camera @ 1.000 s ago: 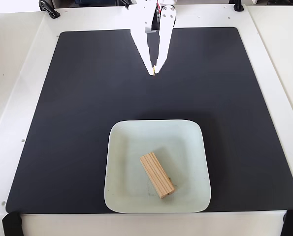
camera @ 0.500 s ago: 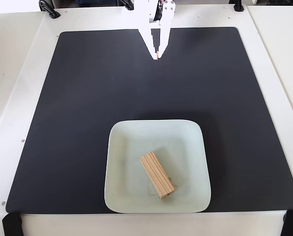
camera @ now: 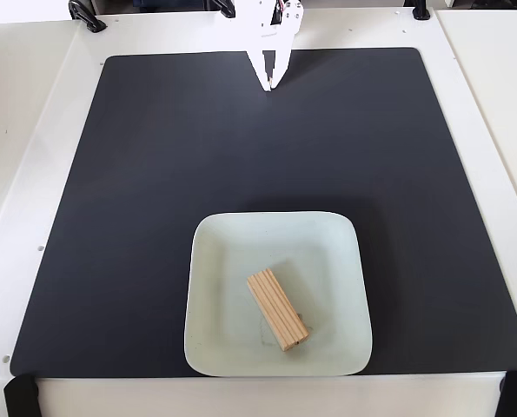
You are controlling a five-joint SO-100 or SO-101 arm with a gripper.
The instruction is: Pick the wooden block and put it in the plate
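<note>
The wooden block (camera: pixel 277 309), light tan with lengthwise grain, lies diagonally inside the plate (camera: pixel 219 252), a pale mint square with rounded corners near the front edge of the black mat. My white gripper (camera: pixel 270 85) hangs at the far top of the fixed view, well away from the plate, its two fingers brought together to a point with nothing between them.
A large black mat (camera: pixel 154 174) covers the white table (camera: pixel 32 130). Black clamps (camera: pixel 86 16) sit at the table's far corners and black straps (camera: pixel 22 396) at the near corners.
The gripper has drawn back toward the far edge of the mat. Block and plate have not moved.
</note>
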